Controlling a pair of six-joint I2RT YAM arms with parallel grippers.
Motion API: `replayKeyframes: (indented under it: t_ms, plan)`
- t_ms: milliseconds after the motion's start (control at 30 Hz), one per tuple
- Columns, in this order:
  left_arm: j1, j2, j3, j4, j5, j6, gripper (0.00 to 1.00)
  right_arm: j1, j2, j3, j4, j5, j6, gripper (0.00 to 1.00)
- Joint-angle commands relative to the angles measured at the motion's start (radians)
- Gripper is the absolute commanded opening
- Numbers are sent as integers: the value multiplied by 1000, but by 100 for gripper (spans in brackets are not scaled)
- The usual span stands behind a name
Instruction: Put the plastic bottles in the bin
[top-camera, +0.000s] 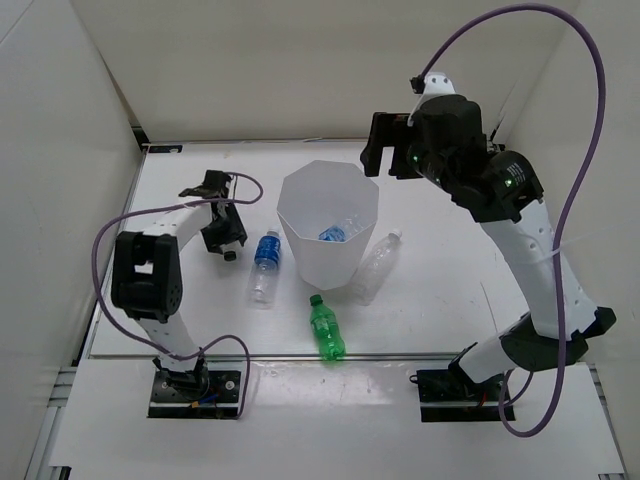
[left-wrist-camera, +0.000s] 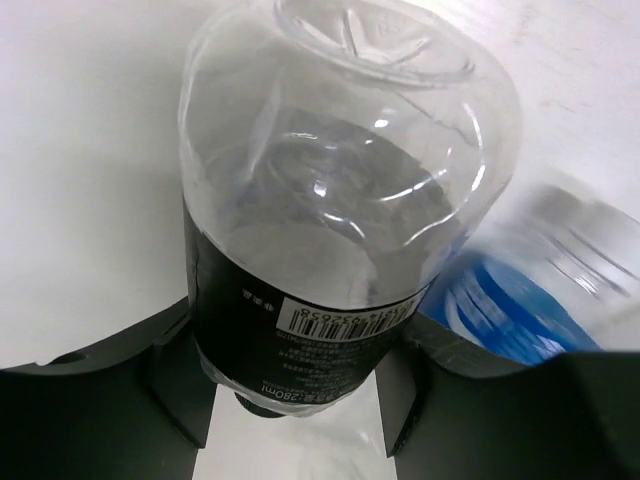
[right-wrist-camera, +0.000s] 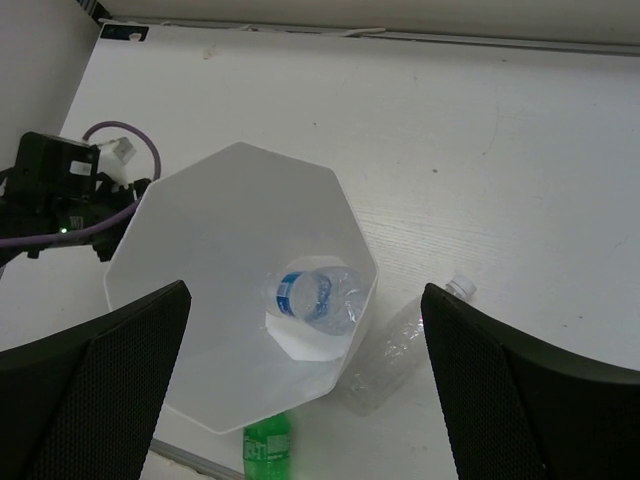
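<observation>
Left tool is clamped on 1 black-labelled bottle at the left of the desk, a blue-labelled bottle just beside. Bin stands centre holding 1 bottle, green bottle in front, clear bottle just beside its right. Right tool hangs over the rim, jaws wide.

The light is bright and even, and it comes from above. The white bench almost glows. Around the foot of the bin the shadows are pale and soft. From the top, everything looks sharp.

In the left wrist view the clear bottle is very close and has small white shiny spots on it. The blue-label bottle is smeared and fuzzy.

In the right wrist view the bin is sharp. The right gripper shows as dark, fuzzy shapes on both sides of the bin.
</observation>
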Motion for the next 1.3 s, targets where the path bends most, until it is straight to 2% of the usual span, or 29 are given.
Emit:
replayKeyframes:
  t_ms: [0, 100, 200, 267, 367, 467, 533, 733, 833, 867, 967, 1000, 1033, 1067, 1133, 1167, 1267]
  plan:
    - [3, -188, 102, -109, -65, -78, 28, -2, 0, -23, 1, 4, 13, 100]
    - [-38, -358, 251, -206, -79, -174, 30, -40, -41, -97, 1, -12, 96, 100]
    - [-80, -415, 358, -300, -100, -220, 31, -105, -82, -200, 1, -76, 223, 100]
    - [-107, -466, 444, -300, -100, -220, 31, -183, -102, -273, -8, -123, 286, 100]
    - [-147, -516, 532, -251, -22, -180, 34, -285, -132, -374, -9, -230, 363, 100]
    - [-202, -506, 590, -167, 103, -139, 37, -366, -142, -448, 16, -295, 405, 100]
    - [-287, -455, 619, -167, 174, -114, 37, -415, -142, -519, 40, -344, 423, 100]
    - [-543, -348, 679, -225, 138, -16, 38, -458, -55, -623, 94, -398, 434, 100]
    - [-597, -290, 727, -277, 124, 10, 39, -467, -14, -634, 94, -419, 434, 100]
    - [-606, -270, 736, -277, 124, 21, 43, -467, -4, -634, 94, -420, 434, 100]
    - [-635, -236, 794, -356, 61, 1, 91, -467, 39, -643, 122, -432, 434, 100]
    - [-644, -201, 888, -390, 21, -8, 100, -467, 52, -643, 131, -453, 420, 100]
    - [-644, -182, 950, -422, 12, -8, 100, -467, 71, -657, 131, -484, 420, 100]
    - [-644, -162, 1078, -483, -22, -8, 100, -467, 113, -657, 131, -499, 420, 100]
    - [-644, -150, 1162, -501, -51, -8, 100, -467, 161, -666, 131, -512, 420, 100]
    - [-634, -171, 1172, -492, -89, -8, 100, -455, 208, -666, 140, -524, 420, 100]
    - [-606, -358, 996, -343, -194, -22, 100, -444, 316, -653, 151, -553, 420, 100]
